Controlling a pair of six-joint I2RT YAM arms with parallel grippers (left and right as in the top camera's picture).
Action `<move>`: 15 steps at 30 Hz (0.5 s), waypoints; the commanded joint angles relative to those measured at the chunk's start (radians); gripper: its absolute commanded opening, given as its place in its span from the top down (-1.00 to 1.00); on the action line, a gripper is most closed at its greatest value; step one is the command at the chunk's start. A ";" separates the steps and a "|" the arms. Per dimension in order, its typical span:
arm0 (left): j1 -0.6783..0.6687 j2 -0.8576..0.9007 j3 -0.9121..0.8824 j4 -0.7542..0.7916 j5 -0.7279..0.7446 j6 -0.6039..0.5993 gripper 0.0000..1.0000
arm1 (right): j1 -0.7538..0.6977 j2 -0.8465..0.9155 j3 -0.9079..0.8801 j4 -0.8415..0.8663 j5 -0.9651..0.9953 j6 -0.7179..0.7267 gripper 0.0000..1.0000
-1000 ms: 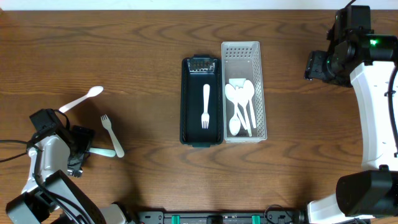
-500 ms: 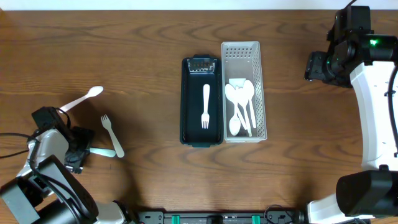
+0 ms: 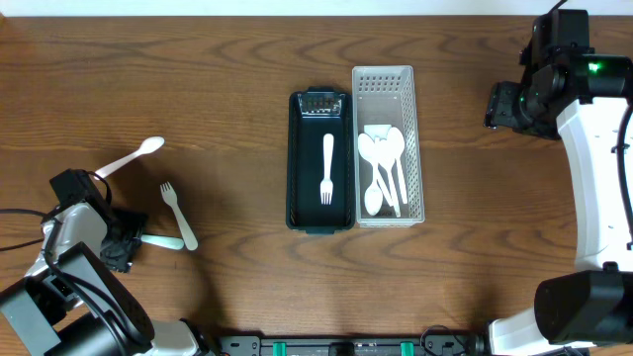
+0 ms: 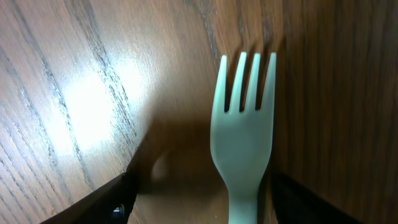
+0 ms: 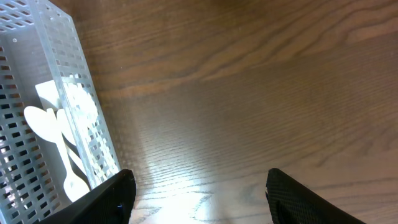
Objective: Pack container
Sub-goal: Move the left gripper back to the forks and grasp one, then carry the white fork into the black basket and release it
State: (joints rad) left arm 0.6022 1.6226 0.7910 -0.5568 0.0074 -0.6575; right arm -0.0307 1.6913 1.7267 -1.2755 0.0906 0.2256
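A pale green fork [image 4: 244, 143] lies on the wooden table, tines pointing away from my left gripper [image 4: 200, 186]. The gripper's jaws are open on either side of the handle, with a gap on the left. In the overhead view the left gripper [image 3: 136, 240] sits at the table's left with the green fork [image 3: 166, 241] sticking out to its right. A black container [image 3: 295, 168] holds one white fork [image 3: 326, 168]. A white perforated basket [image 3: 416, 148] holds several white spoons [image 3: 381, 163]. My right gripper [image 5: 202, 186] is open and empty, over bare table right of the basket [image 5: 37, 74].
A white fork [image 3: 179, 215] lies just above the green one, its handle end near the green fork's handle end. A white spoon [image 3: 130, 158] lies farther up left. The right arm [image 3: 593, 148] runs along the right edge.
My left arm has shifted slightly down and left, staying at the green fork. The right arm and the containers have not moved.
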 commanded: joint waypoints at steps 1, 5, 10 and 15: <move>0.000 0.070 -0.052 -0.034 0.049 -0.006 -0.37 | -0.005 -0.008 0.012 -0.001 0.010 0.006 -0.41; 0.000 0.070 -0.052 -0.034 0.049 -0.005 -0.03 | -0.005 -0.008 0.012 -0.001 0.010 0.006 -0.41; 0.000 0.070 -0.052 -0.034 0.050 -0.005 0.36 | -0.005 -0.008 0.012 -0.002 0.010 0.006 -0.41; 0.000 0.070 -0.052 -0.029 0.050 -0.005 0.63 | -0.005 -0.008 0.012 -0.002 0.010 0.005 -0.41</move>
State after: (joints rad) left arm 0.6022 1.6253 0.7948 -0.5781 0.0433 -0.6582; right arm -0.0307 1.6913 1.7267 -1.2755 0.0906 0.2260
